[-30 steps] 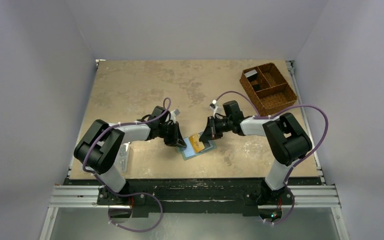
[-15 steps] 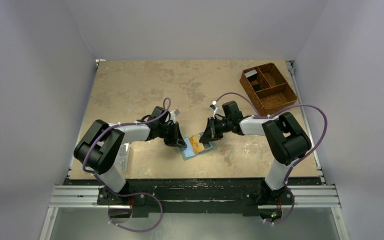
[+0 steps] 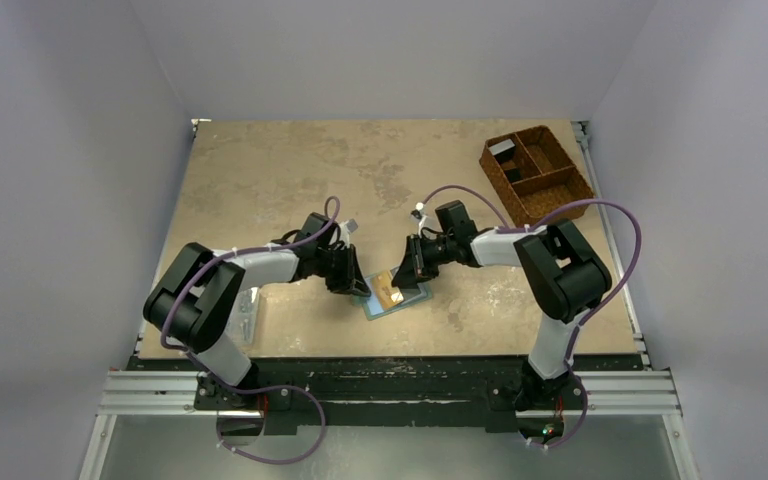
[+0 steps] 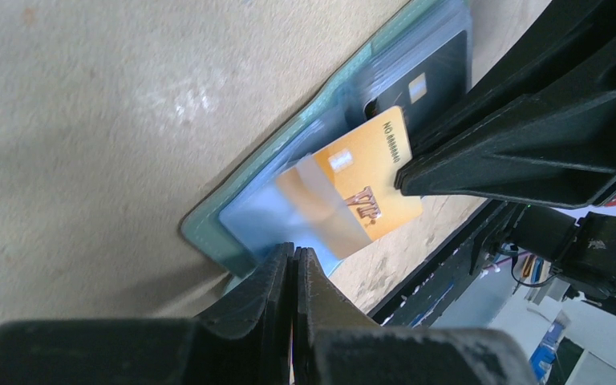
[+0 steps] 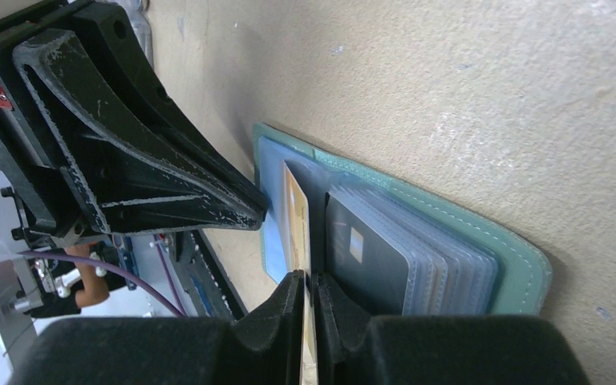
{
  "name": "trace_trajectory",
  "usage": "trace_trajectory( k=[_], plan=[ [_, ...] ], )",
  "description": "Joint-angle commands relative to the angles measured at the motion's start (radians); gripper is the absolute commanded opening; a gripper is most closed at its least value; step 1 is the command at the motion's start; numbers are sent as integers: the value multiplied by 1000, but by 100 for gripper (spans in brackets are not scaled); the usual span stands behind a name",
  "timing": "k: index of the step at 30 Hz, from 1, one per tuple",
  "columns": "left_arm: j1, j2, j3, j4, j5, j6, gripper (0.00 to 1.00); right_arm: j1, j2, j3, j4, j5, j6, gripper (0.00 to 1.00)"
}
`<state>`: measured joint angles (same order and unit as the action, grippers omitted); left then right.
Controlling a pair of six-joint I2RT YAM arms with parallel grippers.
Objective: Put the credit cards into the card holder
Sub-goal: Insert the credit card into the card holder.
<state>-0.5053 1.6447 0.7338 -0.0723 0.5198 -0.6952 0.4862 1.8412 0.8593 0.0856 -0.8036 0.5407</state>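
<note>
The card holder [image 3: 407, 300] lies open on the table, blue-green inside with clear sleeves [image 5: 449, 265]. A dark card [image 5: 365, 257] sits in one sleeve. My right gripper [image 3: 405, 276] is starting to open around the tan-orange credit card [image 4: 369, 172], held on edge [image 5: 297, 212] with its far end under a clear sleeve at the holder's left half. My left gripper [image 3: 358, 284] is shut, its tips [image 4: 293, 258] pinching the edge of that sleeve at the holder's left end. The two grippers face each other, close together over the holder.
A brown woven divided basket [image 3: 537, 175] stands at the back right. A clear plastic box [image 3: 248, 312] lies by the left arm near the front edge. The left arm's fingers [image 5: 168, 184] reach close to the right gripper.
My right gripper has moved a little left with the orange card, further over the holder. The left gripper has stayed at the holder's left end.
</note>
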Motion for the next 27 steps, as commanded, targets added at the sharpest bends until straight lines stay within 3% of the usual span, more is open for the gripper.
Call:
trace_trajectory(
  k=[1,15,27],
  plan=[
    [13,-76,39,-89,-46,29,5,9,-1,41,-102,72,-73,20],
    [16,-46,-19,-75,-53,44,0,51,-99,89,-324,261,-193,37],
    [15,-45,-68,-43,-43,30,0,136,-67,137,-318,299,-155,36]
  ],
)
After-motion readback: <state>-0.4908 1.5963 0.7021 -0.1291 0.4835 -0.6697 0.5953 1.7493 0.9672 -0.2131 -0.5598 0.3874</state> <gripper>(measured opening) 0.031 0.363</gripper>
